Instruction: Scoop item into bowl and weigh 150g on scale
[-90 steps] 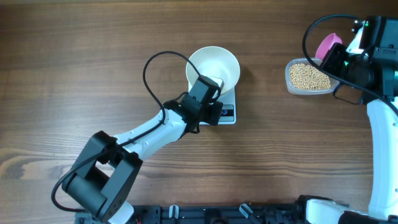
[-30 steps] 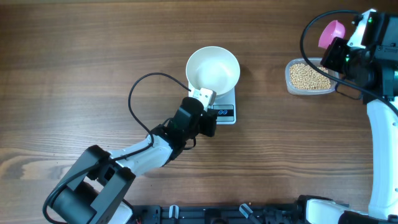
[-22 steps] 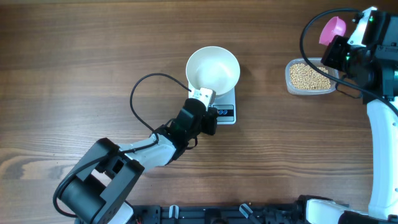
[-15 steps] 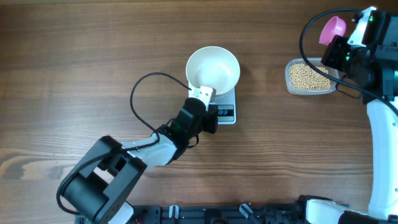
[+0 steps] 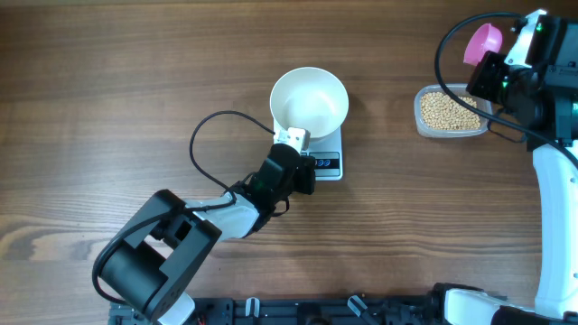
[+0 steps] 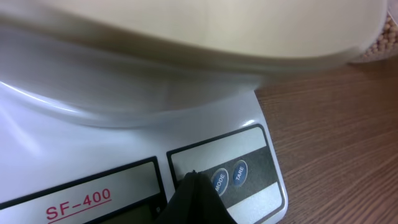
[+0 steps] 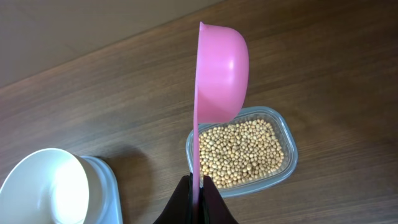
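Observation:
The white bowl (image 5: 310, 99) stands on the white scale (image 5: 330, 144) at mid-table, and nothing shows inside it. My left gripper (image 5: 298, 144) is shut and empty. Its tip (image 6: 194, 180) rests at the scale's (image 6: 74, 143) front panel, just left of the MODE button, under the bowl's wall (image 6: 186, 31). Beige beans (image 7: 242, 152) fill a clear tub (image 5: 449, 110) at the right. My right gripper (image 7: 198, 185) is shut on the handle of a pink scoop (image 7: 219, 68), held on edge above the tub. The scoop (image 5: 482, 42) looks empty.
A black cable (image 5: 208, 135) loops from the left arm over the wood table (image 5: 135, 81). The right arm's white link (image 5: 553, 226) runs along the right edge. The tub's rim (image 7: 289, 162) lies right of the scale (image 7: 106, 180).
Three seconds ago the left gripper reached over the scale; it has drawn back to the front panel and stays there. The right gripper has lifted the scoop higher and now holds still.

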Robot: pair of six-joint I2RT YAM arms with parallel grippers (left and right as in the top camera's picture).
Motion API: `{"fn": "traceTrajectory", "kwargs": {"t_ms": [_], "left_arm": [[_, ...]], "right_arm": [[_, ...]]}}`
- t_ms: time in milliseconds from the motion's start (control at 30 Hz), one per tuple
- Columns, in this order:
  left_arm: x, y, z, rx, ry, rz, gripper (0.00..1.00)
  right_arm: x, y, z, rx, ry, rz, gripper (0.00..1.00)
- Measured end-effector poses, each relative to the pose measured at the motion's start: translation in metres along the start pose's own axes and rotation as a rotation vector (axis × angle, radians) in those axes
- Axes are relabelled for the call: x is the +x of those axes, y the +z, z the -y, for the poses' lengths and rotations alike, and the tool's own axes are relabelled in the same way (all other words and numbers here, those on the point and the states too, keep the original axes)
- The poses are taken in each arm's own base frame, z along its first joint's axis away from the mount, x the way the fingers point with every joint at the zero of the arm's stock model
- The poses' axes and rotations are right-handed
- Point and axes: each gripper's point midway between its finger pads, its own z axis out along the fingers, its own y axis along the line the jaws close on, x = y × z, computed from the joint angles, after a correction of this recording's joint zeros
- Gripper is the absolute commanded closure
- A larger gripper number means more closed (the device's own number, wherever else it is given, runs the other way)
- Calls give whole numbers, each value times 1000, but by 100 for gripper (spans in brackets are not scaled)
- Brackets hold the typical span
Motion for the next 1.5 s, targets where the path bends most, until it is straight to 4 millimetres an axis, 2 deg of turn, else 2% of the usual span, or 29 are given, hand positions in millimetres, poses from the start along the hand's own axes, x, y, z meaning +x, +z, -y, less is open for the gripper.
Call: {"fn": "traceTrajectory", "kwargs": {"t_ms": [1333,1433,1500], "left_arm": [[6,4,2,12,-13,-33,96],[0,-5,8,29,-14,-25,96],[-25,-24,24,77,-8,45,96]], "right_arm": [[0,0,0,0,-5,-2,96],[1,0,0,1,-8,-2,96],[0,0,0,0,-8,-2,96]]}}
